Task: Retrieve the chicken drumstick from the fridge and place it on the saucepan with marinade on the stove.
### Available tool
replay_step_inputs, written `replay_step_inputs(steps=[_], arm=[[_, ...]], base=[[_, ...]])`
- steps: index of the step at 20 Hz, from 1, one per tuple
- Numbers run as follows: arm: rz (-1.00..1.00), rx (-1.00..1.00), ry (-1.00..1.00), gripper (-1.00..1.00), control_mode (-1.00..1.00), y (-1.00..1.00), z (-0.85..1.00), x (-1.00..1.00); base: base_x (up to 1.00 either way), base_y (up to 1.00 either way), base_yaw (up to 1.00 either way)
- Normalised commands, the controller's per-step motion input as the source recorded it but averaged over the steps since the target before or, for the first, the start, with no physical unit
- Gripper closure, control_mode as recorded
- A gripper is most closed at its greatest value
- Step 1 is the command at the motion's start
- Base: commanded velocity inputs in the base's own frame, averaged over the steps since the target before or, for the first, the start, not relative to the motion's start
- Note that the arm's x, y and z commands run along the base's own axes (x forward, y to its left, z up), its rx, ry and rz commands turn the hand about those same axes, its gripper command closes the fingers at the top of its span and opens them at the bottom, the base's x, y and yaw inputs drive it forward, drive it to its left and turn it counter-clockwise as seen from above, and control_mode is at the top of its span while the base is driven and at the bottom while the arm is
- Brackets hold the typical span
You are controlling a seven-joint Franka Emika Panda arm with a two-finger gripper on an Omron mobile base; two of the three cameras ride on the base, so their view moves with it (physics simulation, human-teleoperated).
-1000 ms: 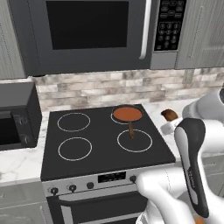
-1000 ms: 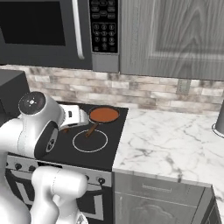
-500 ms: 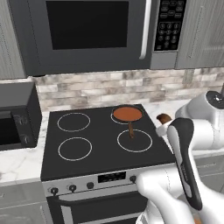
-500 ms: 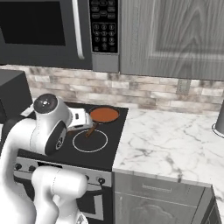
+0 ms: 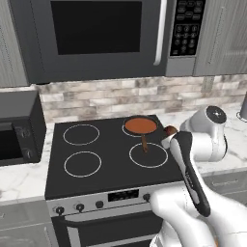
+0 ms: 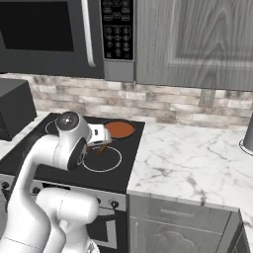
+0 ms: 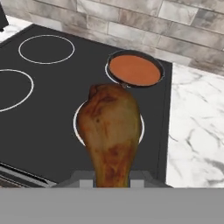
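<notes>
The chicken drumstick (image 7: 111, 131) is a reddish-brown lump with its thin end clamped between my gripper's (image 7: 113, 177) fingers. It hangs over the front right burner of the stove (image 7: 43, 109), short of the saucepan with marinade (image 7: 134, 70). That small round pan of orange-red sauce sits on the back right burner, its brown handle pointing toward me. In the left base view the drumstick (image 5: 170, 130) shows at the stove's (image 5: 96, 154) right edge, just right of the saucepan (image 5: 141, 125). The right base view shows the hand (image 6: 101, 136) beside the saucepan (image 6: 120, 129). The fridge is out of view.
A black microwave (image 5: 101, 36) hangs over the stove, low enough to limit height. A dark appliance (image 5: 17, 128) stands on the left counter. A marble counter (image 6: 192, 163) stretches to the right, with a grey object (image 6: 248, 133) at its far edge. A brick backsplash runs behind.
The arm has reached forward over the stove, carrying the drumstick closer to the saucepan. The pan has not moved.
</notes>
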Motion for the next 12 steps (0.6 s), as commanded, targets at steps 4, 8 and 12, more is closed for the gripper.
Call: replay_step_inputs(steps=[4, 8, 12], arm=[[0.0, 0.0, 0.0, 1.0, -1.0, 0.0, -0.32, 0.68], [0.0, 0.0, 0.0, 1.0, -1.0, 0.0, -0.16, 0.7], [-0.01, 0.01, 0.02, 1.0, -1.0, 0.0, 0.0, 0.64]], base=[[0.0, 0.0, 0.0], [0.0, 0.0, 0.0], [0.0, 0.0, 0.0]])
